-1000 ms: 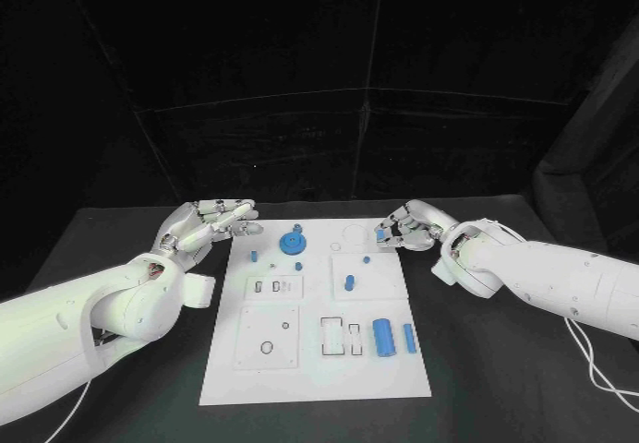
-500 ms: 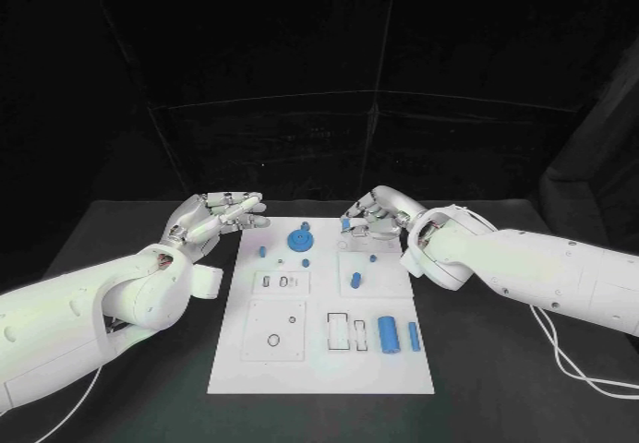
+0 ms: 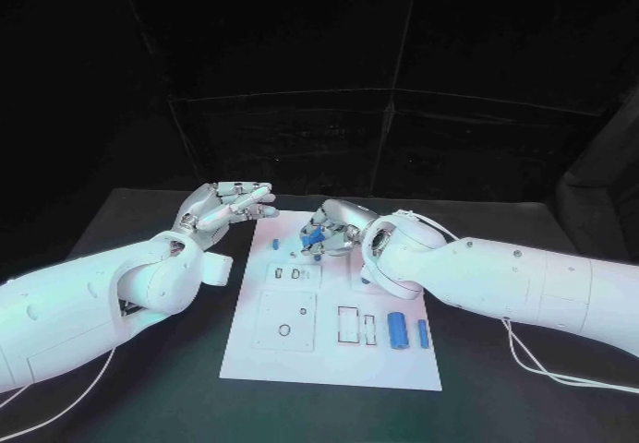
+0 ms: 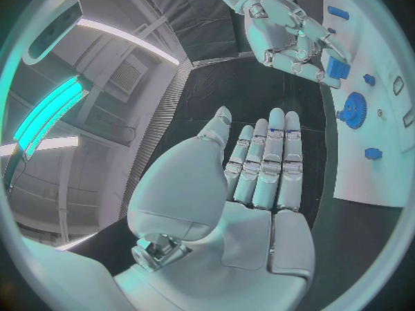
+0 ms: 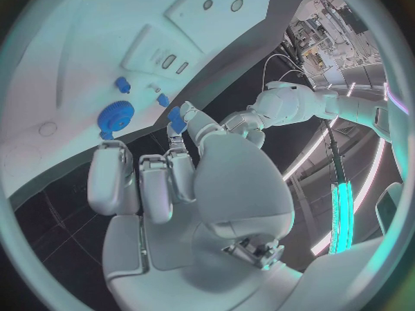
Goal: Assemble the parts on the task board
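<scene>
Head view, right hand (image 3: 336, 231) fingers pinching blue part (image 3: 314, 236)

Task board (image 3: 333, 355) mid-table; right hand (image 3: 333, 228) over far edge, left hand (image 3: 223, 207) beside left

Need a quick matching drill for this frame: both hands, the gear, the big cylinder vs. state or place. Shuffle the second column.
1. left hand
2. right hand
3. blue gear
4. blue cylinder

A. lies on the near right part of the task board
B. fingers pinch a small blue part
C. holds nothing, fingers straight, beside the board
D. lies on the board's far part, near the right hand

Pairs: 1-C, 2-B, 3-D, 4-A
</scene>
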Available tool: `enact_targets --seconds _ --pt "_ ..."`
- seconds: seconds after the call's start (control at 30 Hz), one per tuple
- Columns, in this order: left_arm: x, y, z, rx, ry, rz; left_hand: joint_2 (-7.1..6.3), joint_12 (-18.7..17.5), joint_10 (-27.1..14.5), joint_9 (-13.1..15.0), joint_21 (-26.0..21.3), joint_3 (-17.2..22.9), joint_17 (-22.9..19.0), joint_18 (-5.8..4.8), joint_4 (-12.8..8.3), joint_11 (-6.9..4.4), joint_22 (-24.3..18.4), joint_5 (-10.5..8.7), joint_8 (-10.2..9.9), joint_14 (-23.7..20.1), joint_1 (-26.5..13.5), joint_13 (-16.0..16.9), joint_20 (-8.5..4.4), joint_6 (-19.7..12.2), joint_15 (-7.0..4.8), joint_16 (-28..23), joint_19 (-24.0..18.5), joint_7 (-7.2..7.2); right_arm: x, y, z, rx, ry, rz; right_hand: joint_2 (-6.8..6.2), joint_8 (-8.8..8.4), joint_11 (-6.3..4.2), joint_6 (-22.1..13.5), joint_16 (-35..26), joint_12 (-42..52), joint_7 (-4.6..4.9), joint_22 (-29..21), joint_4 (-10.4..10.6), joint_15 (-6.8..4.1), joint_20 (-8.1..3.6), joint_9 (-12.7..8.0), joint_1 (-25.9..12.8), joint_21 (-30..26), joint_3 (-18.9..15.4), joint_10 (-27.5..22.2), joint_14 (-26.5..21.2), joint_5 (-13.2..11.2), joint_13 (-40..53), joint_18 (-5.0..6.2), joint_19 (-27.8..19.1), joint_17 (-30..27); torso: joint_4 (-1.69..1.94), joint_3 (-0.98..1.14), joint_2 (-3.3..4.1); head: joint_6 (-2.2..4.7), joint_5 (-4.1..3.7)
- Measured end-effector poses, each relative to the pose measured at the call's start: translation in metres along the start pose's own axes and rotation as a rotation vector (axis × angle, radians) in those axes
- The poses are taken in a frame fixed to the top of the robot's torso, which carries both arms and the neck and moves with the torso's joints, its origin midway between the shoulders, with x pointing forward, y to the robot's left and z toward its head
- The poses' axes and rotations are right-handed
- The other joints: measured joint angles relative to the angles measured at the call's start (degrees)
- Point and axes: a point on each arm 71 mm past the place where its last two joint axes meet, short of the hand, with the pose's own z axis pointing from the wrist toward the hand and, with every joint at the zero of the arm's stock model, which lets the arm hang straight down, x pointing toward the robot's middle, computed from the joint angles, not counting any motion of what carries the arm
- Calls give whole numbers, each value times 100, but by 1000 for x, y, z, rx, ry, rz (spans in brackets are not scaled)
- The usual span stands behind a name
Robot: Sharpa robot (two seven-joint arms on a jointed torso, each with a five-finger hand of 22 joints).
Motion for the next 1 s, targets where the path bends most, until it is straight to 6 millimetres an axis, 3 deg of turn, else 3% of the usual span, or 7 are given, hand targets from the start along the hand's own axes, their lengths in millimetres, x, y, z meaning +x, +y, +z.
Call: enact_targets --seconds 0.47,1.0 --pt "0 1 1 0 1 0 0 0 0 0 0 0 -1 0 0 0 1 0 0 0 0 0 0 0 0 0 0 0 27 3 3 23 50 -69 -18 0 0 0 0 0 9 0 15 0 0 -7 -16 0 52 0 0 -22 0 0 0 0 0 15 7 -72 87" --pt "0 1 2 0 2 -1 0 0 0 0 0 0 -1 0 0 0 1 0 0 0 0 0 0 0 0 0 0 0 39 -2 5 33 63 -107 -69 6 0 0 0 6 23 5 30 1 0 -5 -66 0 67 0 0 -36 1 0 0 -1 -4 15 8 -163 112"
